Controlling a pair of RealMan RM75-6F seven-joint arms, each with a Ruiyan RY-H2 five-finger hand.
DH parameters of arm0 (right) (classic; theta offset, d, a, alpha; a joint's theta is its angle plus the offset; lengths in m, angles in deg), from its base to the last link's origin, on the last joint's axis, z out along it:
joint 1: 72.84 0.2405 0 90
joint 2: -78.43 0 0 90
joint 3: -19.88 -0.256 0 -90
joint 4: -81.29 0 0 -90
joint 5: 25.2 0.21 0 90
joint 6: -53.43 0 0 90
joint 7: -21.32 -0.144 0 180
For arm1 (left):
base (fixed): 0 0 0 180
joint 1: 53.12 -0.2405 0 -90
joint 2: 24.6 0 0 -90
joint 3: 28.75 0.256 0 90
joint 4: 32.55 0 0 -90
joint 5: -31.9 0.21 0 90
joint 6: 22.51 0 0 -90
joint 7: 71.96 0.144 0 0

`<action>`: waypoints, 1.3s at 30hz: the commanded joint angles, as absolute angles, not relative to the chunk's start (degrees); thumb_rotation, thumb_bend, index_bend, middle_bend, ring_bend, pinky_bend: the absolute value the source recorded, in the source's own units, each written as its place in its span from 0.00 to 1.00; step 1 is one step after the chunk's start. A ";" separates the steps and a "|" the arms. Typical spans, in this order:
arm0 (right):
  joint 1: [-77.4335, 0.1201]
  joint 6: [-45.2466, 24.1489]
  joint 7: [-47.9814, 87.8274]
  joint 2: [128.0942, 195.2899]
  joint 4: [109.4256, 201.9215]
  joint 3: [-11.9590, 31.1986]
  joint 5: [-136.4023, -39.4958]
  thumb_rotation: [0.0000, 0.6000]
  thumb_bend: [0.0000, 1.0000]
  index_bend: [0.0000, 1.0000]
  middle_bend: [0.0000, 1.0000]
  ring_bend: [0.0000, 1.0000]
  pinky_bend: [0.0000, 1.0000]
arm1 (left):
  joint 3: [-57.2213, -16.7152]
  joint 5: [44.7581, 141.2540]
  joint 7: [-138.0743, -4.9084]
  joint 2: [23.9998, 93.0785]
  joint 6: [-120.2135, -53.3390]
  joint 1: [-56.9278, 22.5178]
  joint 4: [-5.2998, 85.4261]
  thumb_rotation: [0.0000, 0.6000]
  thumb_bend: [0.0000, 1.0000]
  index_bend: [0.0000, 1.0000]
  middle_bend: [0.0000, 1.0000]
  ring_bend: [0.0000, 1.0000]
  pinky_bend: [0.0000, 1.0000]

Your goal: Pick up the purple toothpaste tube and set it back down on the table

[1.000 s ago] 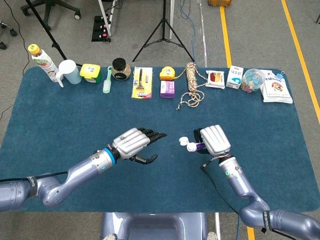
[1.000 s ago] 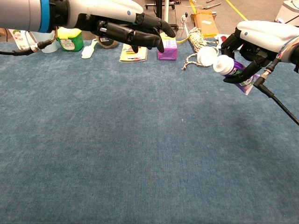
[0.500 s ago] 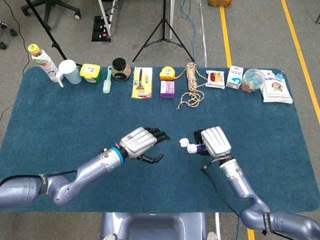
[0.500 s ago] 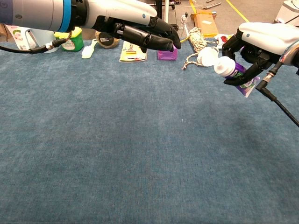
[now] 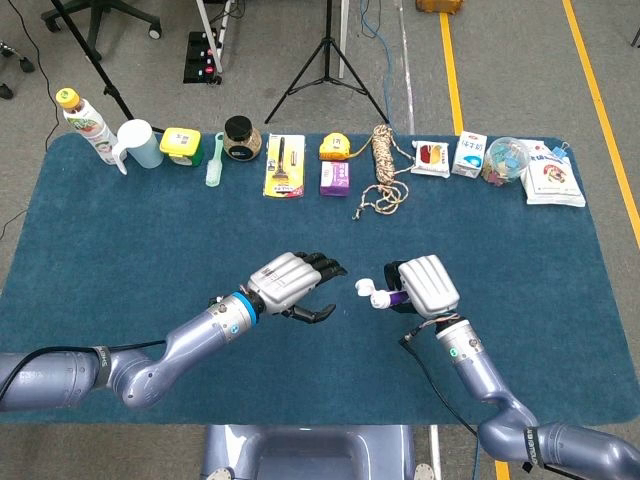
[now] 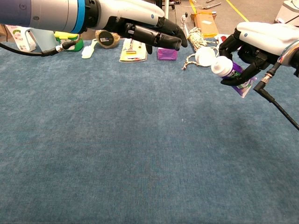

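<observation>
Toothpaste tube: our purple toothpaste tube (image 6: 236, 74) sits inside our right hand (image 5: 428, 285), up off the table (image 5: 120, 250). Its white cap (image 6: 221, 66) pokes out toward our left hand (image 5: 292, 283).

Right hand: we are holding the tube tight, with our dark fingers (image 6: 237, 75) wrapped around it. In the chest view the tube hangs in the air with blue cloth well below it.

Left hand: it holds nothing. Its fingers are stretched out and a bit apart, and they point at the cap. It is near the cap but not touching it.

Flip lid: a small white lid (image 6: 205, 55) hangs open just beside the cap, on the side nearest our left hand.

Step now: we think the pick-up part is done, since the tube is off the table. The putting-down part is not done yet.

Next move: we should keep the tube up in our right hand while our left hand reaches in to the white cap and flip lid.

Watch out: the tube is soft, so a hard squeeze could push paste out of the open lid. We think a gentle hold is best.

Far from our hands: a rope (image 5: 385, 170), a purple box (image 5: 335, 177) and other small things sit in a row at the far edge.
</observation>
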State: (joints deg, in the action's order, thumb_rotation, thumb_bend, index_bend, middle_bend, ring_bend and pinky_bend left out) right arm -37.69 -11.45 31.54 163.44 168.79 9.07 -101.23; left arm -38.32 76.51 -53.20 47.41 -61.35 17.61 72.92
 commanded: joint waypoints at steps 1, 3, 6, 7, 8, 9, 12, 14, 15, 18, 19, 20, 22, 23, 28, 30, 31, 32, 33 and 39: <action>-37.73 -11.51 31.50 163.50 168.80 8.99 -101.14 1.00 0.27 0.77 0.79 0.88 0.98 | -38.28 76.20 -53.66 47.72 -60.98 18.05 72.72 0.20 0.41 0.10 0.14 0.10 0.21; -37.74 -11.53 31.51 163.56 168.79 8.95 -101.06 1.00 0.27 0.77 0.79 0.88 0.98 | -38.19 76.14 -53.71 47.92 -60.86 18.36 72.51 0.20 0.41 0.09 0.14 0.10 0.21; -37.78 -11.60 31.49 163.63 168.91 8.79 -100.83 1.00 0.27 0.77 0.79 0.88 0.98 | -38.12 75.86 -53.82 48.50 -60.72 19.02 72.08 0.20 0.41 0.09 0.14 0.10 0.21; -37.78 -11.61 31.52 163.61 168.99 8.74 -100.78 1.00 0.27 0.77 0.79 0.88 0.98 | -38.13 75.73 -53.90 48.68 -60.67 19.21 71.97 0.20 0.41 0.09 0.14 0.10 0.21; -37.78 -11.61 31.61 163.57 169.09 8.69 -100.70 1.00 0.27 0.77 0.79 0.88 0.98 | -38.11 75.58 -53.92 48.93 -60.65 19.50 71.79 0.20 0.41 0.09 0.14 0.10 0.21; -37.79 -11.65 31.64 163.54 169.19 8.58 -100.57 1.00 0.27 0.77 0.79 0.88 0.98 | -38.12 75.41 -53.91 49.24 -60.69 19.80 71.62 0.20 0.41 0.09 0.14 0.10 0.21; -37.84 -11.78 31.74 163.48 169.38 8.48 -100.48 1.00 0.27 0.77 0.79 0.88 0.98 | -38.07 75.02 -54.01 49.75 -60.76 20.31 71.44 0.20 0.41 0.09 0.14 0.11 0.21; -37.90 -11.84 31.97 163.41 169.43 8.45 -100.32 1.00 0.27 0.77 0.79 0.88 0.98 | -38.03 74.90 -54.06 49.96 -60.78 20.67 71.45 0.20 0.41 0.09 0.14 0.11 0.21; -37.91 -11.81 32.04 163.40 169.43 8.44 -100.23 1.00 0.27 0.77 0.79 0.88 0.98 | -38.02 74.89 -54.04 50.01 -60.81 20.77 71.46 0.20 0.41 0.09 0.14 0.11 0.21; -37.90 -11.54 32.47 163.44 169.15 8.37 -99.61 1.00 0.27 0.77 0.79 0.88 0.98 | -37.89 74.96 -53.90 50.03 -61.08 21.15 71.78 0.20 0.41 0.09 0.14 0.11 0.21; -37.87 -11.40 32.62 163.52 168.99 8.34 -99.36 1.00 0.27 0.77 0.79 0.88 0.98 | -37.83 74.99 -53.85 49.97 -61.23 21.26 71.95 0.20 0.41 0.09 0.14 0.11 0.21; -37.83 -11.27 32.77 163.58 168.85 8.34 -99.20 1.00 0.27 0.77 0.79 0.88 0.98 | -37.80 75.00 -53.82 49.92 -61.33 21.34 72.06 0.20 0.41 0.09 0.14 0.11 0.21; -37.68 -10.87 33.05 163.86 168.46 8.30 -98.71 1.00 0.27 0.77 0.79 0.88 0.98 | -37.72 74.94 -53.77 49.87 -61.45 21.57 72.17 0.20 0.41 0.09 0.14 0.11 0.21; -37.61 -10.70 33.15 163.96 168.36 8.25 -98.47 1.00 0.27 0.77 0.79 0.88 0.98 | -37.66 74.87 -53.75 49.89 -61.51 21.66 72.18 0.20 0.41 0.09 0.14 0.11 0.21; -37.23 -10.30 34.11 164.40 168.08 7.74 -97.33 1.00 0.27 0.77 0.79 0.88 0.98 | -37.32 74.38 -53.81 50.30 -61.53 22.19 71.99 0.20 0.41 0.08 0.14 0.11 0.21; -37.12 -10.17 34.46 164.44 168.15 7.56 -96.90 1.00 0.27 0.77 0.79 0.88 0.98 | -37.15 74.26 -53.71 50.48 -61.51 22.39 71.89 0.20 0.41 0.08 0.14 0.11 0.21; -37.06 -10.14 34.68 164.46 168.18 7.42 -96.63 1.00 0.27 0.77 0.79 0.88 0.98 | -37.08 74.19 -53.66 50.63 -61.51 22.51 71.83 0.20 0.41 0.08 0.14 0.11 0.21; -37.00 -10.07 34.96 164.48 168.21 7.31 -96.32 1.00 0.27 0.77 0.79 0.88 0.98 | -37.02 74.11 -53.59 50.79 -61.54 22.65 71.76 0.20 0.41 0.08 0.14 0.11 0.21; -36.97 -10.02 35.16 164.46 168.28 7.25 -96.11 1.00 0.27 0.77 0.79 0.88 0.98 | -36.97 74.05 -53.54 50.89 -61.56 22.74 71.71 0.20 0.41 0.08 0.14 0.11 0.21; -36.74 -9.74 36.87 164.44 168.95 6.53 -93.77 1.00 0.27 0.77 0.79 0.88 0.98 | -36.60 73.53 -52.46 52.03 -62.37 23.76 71.47 0.20 0.41 0.07 0.14 0.11 0.21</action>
State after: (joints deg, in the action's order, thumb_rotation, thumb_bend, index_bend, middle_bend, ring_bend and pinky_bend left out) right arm -36.79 -9.77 36.65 164.43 168.81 6.68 -94.01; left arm -36.66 73.63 -52.58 51.91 -62.25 23.64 71.51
